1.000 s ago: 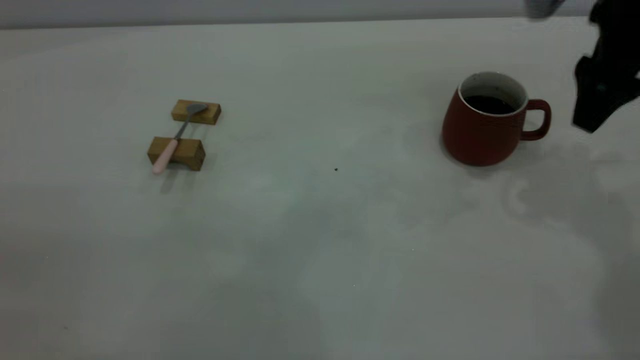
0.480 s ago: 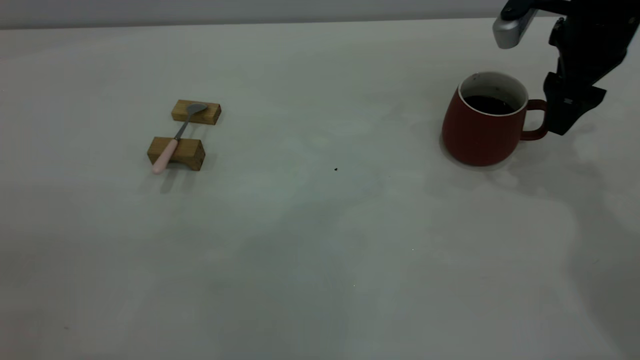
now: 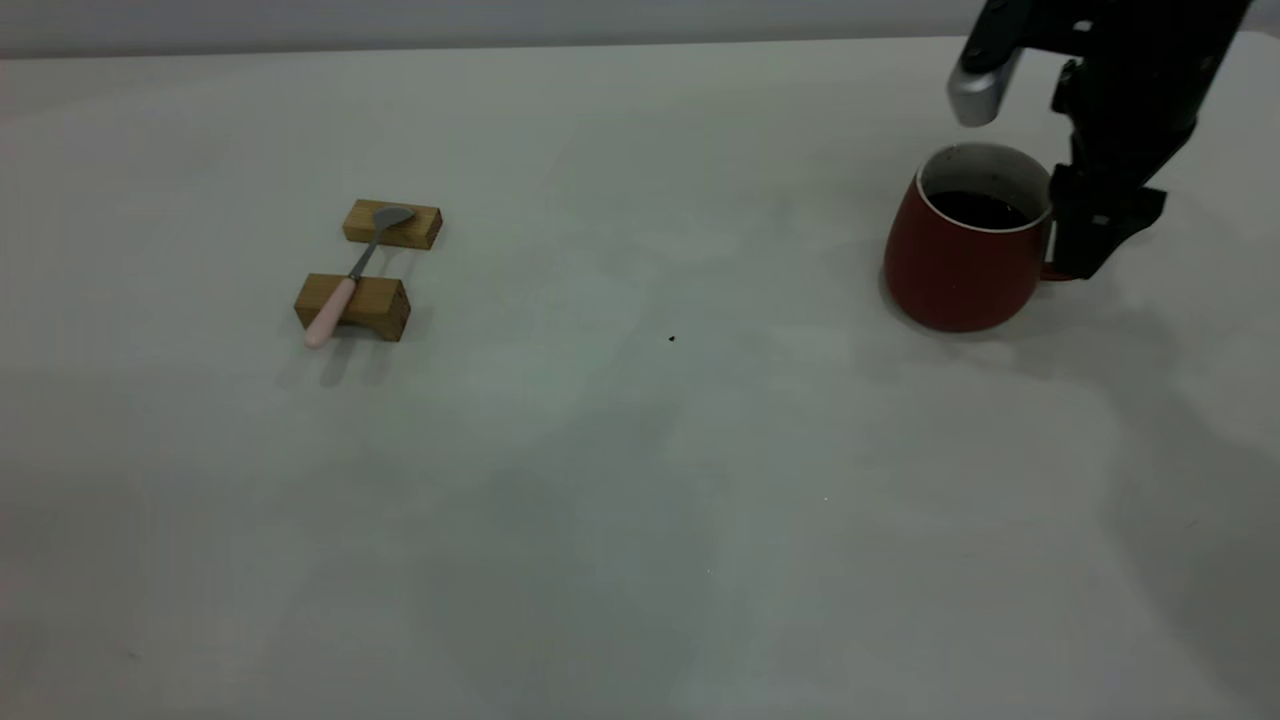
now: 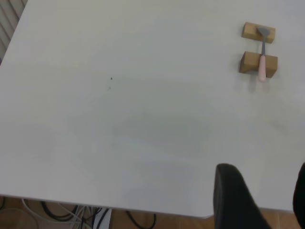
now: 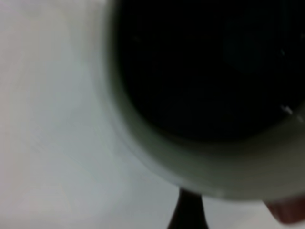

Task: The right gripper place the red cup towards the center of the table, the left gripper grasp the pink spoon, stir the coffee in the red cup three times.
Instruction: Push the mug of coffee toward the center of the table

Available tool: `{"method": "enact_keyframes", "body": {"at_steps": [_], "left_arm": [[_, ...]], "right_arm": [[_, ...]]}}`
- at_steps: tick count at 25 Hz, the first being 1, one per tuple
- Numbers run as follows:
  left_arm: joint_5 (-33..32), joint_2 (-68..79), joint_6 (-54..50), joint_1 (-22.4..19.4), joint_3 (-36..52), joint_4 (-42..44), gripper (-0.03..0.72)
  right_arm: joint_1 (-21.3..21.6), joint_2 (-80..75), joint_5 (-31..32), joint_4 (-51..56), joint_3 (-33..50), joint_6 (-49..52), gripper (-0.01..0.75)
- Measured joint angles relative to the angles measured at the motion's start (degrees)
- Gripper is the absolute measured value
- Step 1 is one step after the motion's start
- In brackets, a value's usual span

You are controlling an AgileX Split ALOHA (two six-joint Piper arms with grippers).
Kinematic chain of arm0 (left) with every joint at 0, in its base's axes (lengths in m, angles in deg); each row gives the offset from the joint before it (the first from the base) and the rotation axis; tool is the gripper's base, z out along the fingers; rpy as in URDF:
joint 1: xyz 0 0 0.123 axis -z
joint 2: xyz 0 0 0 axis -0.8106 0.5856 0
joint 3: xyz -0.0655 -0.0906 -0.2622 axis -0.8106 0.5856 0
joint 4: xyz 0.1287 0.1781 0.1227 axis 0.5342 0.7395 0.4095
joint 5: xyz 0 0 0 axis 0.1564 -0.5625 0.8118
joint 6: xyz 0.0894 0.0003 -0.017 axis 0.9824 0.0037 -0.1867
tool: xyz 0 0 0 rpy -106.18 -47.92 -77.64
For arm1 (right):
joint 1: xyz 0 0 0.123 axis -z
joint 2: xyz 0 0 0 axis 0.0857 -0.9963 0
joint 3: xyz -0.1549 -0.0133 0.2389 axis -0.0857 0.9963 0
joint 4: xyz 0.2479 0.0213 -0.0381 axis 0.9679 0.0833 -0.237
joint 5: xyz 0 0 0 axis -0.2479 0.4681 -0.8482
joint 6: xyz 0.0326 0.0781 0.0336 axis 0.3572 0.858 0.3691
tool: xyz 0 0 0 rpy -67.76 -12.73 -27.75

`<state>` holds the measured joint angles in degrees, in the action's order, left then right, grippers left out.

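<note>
Near part of the pale counter (image 3: 640, 520) bare apart from a small dark speck (image 3: 671, 339) toward the middle.

Left side, mid-depth: pink spoon (image 3: 350, 277) lying across two small wooden blocks (image 3: 353, 306), pink handle on the nearer block and overhanging it toward the camera, grey bowl on the farther block. Both blocks sit flat on the counter, a gap between them.

Right side, slightly farther back: red cup (image 3: 965, 240) upright on the counter, well apart from the spoon. Coffee (image 3: 980, 208) dark inside, below the white rim. Handle side turned to the right.

Right claw (image 3: 1090, 245) down at the cup's handle side, dark fingers covering the handle; only a sliver of red shows below them. Its fingers are apart, not clamped on the handle. Silver-grey box above the cup rim, toward the back.

Left claw (image 4: 259, 200) seen only in its wrist view, beyond the counter edge, fingers apart, holding nothing.
</note>
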<state>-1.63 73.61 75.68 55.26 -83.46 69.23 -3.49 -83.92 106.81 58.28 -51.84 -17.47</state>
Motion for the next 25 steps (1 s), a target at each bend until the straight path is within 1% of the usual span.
{"method": "enact_keyframes", "body": {"at_steps": [2, 7, 9, 14, 25], "left_arm": [[0.0, 0.0, 0.0, 0.0, 0.0, 0.0, 0.389], [0.0, 0.0, 0.0, 0.0, 0.0, 0.0, 0.389], [0.0, 0.0, 0.0, 0.0, 0.0, 0.0, 0.389], [0.0, 0.0, -0.05, 0.0, 0.0, 0.0, 0.389], [0.0, 0.0, -0.05, 0.0, 0.0, 0.0, 0.389]], "right_arm": [[-1.08, -0.05, -0.1, 0.37, 0.0, -1.12, 0.65], [-3.81, -0.05, -0.65, 0.49, 0.0, -2.23, 0.573], [-4.82, -0.17, -1.13, 0.75, 0.0, -2.23, 0.553], [-7.53, -0.76, -1.69, 2.53, 0.0, -2.23, 0.544], [-14.49, -1.06, -6.1, 15.44, 0.0, -2.23, 0.541]]}}
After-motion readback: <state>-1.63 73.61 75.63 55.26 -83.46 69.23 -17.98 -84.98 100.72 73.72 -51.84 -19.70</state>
